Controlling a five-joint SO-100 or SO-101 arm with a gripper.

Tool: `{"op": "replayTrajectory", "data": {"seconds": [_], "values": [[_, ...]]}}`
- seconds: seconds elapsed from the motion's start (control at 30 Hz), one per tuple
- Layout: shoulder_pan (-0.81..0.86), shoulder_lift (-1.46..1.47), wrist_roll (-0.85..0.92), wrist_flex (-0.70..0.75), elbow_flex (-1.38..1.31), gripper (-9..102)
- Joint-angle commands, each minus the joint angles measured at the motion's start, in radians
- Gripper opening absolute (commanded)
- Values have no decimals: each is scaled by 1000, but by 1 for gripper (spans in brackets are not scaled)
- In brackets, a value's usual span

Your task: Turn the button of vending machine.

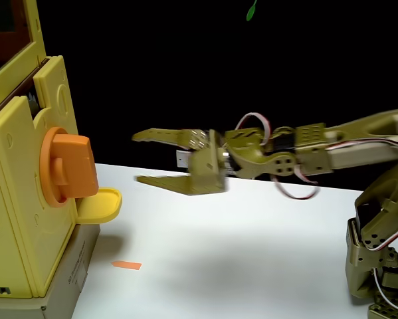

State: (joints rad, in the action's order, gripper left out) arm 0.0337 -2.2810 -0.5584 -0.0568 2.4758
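— On the left of the fixed view, that pale-yellow vending machine stands on a grey block. See the little yellow tray sticking out under the knob?

— I see it. From here I can see nothing lying in it; its flat inside shows. And the yellow-framed window up top is too dark to show any contents.

— The button is the big orange one, a round disc with a thick bar jutting toward the arm, right above that tray.

— Right, and the gripper is in the air to the right of it, pointing at it, at about the same height. The jaws are spread, one finger above the other, nothing between them. There's a clear gap between the fingertips and the bar; not touching.

— The olive-green arm reaches in from the right over the white table. A small orange scrap lies on the table near the machine's base.
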Motion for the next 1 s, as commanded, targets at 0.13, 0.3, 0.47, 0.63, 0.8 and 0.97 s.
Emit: {"op": "replayTrajectory", "data": {"seconds": [0.13, 0.3, 0.47, 0.63, 0.8, 0.97], "values": [[-31, -179, 1173, 98, 98, 49], [-84, -110, 1692, -71, 91, 47], [-69, 28, 1921, -222, 40, 45], [-14, 175, 2023, -390, -38, 43], [26, 305, 2039, -494, -133, 43], [25, 428, 2031, -540, -225, 42]]}}
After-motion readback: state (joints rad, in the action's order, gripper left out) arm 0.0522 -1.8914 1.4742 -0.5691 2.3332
